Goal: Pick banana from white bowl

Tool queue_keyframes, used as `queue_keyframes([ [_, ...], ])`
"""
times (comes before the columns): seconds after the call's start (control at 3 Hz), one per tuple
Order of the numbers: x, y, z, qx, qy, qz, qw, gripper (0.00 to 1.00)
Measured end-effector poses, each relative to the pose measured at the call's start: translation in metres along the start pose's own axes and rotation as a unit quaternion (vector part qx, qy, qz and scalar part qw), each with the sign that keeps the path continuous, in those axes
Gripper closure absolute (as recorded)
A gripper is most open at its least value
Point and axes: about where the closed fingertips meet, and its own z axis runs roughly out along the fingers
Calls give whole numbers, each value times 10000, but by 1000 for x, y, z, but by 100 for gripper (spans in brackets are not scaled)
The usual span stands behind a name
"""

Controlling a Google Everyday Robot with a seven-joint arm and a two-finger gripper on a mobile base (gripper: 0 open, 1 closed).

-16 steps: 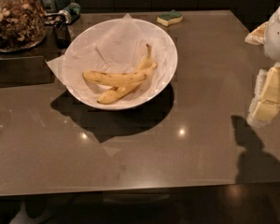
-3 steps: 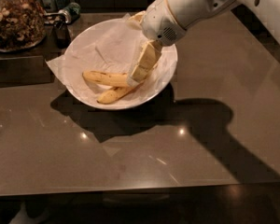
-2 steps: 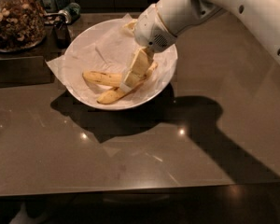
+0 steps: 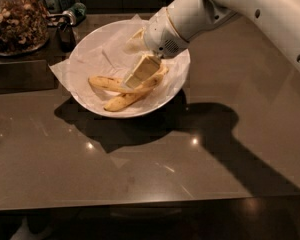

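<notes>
Reaching down into the bowl (image 4: 160,102), the gripper (image 4: 133,80) hangs at the end of the arm, its tip right over the spot where two bananas cross. It is partly open and not yet clamped on anything. The banana (image 4: 106,84), the thick speckled one, lies on the crinkled paper (image 4: 97,54) with its free end pointing left and its other end under the gripper. A slimmer banana (image 4: 120,102) lies just beside it, touching it.

This looks like the grasping step: the fruit is not yet lifted. The next move calls for a firm hold on the speckled banana alone, then a straight lift clear of the rim without dragging the paper or the slimmer banana along.
</notes>
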Motion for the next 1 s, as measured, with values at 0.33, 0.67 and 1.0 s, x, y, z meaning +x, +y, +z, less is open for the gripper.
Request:
queue_keyframes([
  [0.33, 15, -2, 20, -109, -36, 188, 9998, 22],
  [0.67, 29, -1, 37, -215, -11, 362, 9991, 22],
  [1.0, 39, 0, 48, -293, 80, 462, 9985, 30],
])
